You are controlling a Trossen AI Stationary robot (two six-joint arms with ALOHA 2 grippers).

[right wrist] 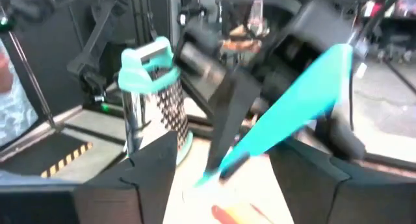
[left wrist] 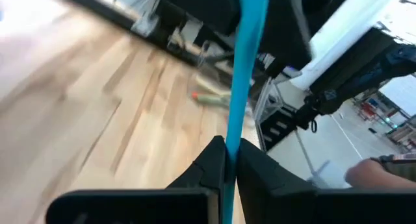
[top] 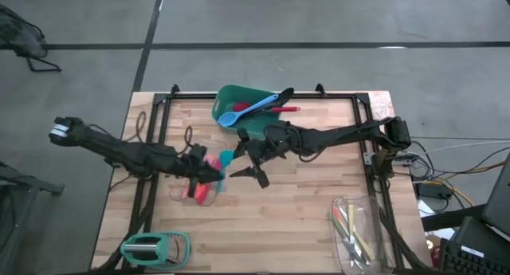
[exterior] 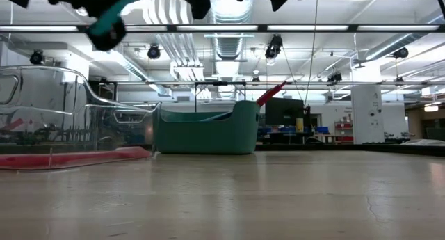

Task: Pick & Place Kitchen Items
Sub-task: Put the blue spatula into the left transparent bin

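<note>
Over the middle of the wooden table (top: 303,227), the left gripper (top: 213,173) was clamped narrow on a teal spatula (top: 225,159), whose slim blade ran up between its fingers (left wrist: 211,162) in the left wrist view. The right gripper (top: 256,170) sat just beside it with jaws spread wide and nothing held; its wrist view showed the teal blade crossing between its own dark fingers (right wrist: 153,159). A pink utensil (top: 212,162) and red ones (top: 199,192) lay in a clear tray under the left gripper. A blue spoon (top: 249,111) and a red-handled utensil (top: 280,109) rested in the green tub (top: 237,100) at the far edge. A teal-handled grater (top: 151,248) lay near the front-left corner, a clear glass tray (top: 357,231) front-right
</note>
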